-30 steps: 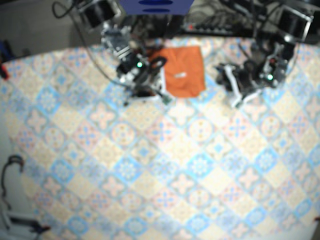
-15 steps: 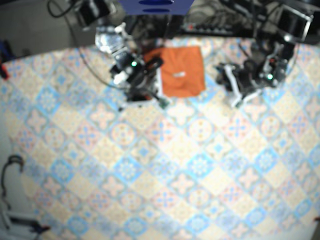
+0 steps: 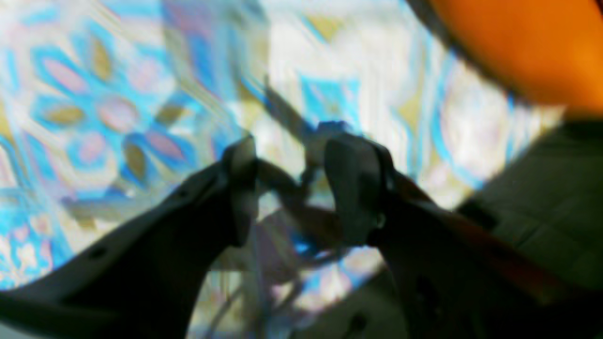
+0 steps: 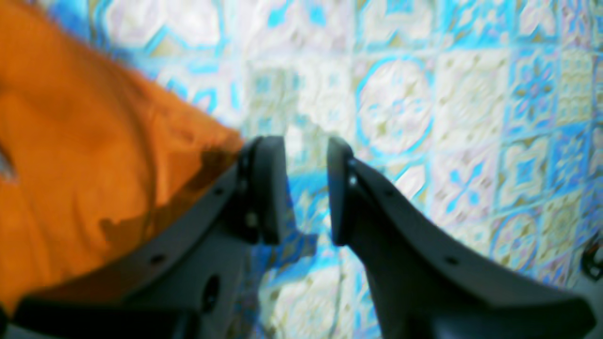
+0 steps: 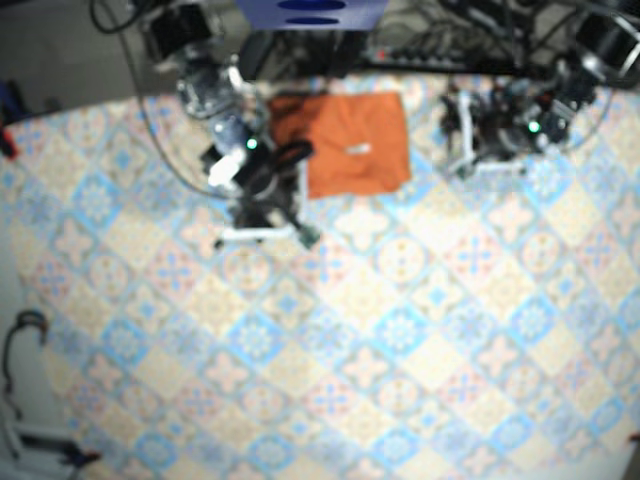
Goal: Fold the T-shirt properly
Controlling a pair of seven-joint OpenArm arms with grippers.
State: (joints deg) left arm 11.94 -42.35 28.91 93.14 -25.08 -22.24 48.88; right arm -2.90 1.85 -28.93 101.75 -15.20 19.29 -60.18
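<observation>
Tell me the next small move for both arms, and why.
Probably draw both arms back from the shirt: the orange T-shirt already lies as a compact rectangle, the right gripper is open beside its edge holding nothing, and the left gripper is open over the patterned tablecloth.
</observation>
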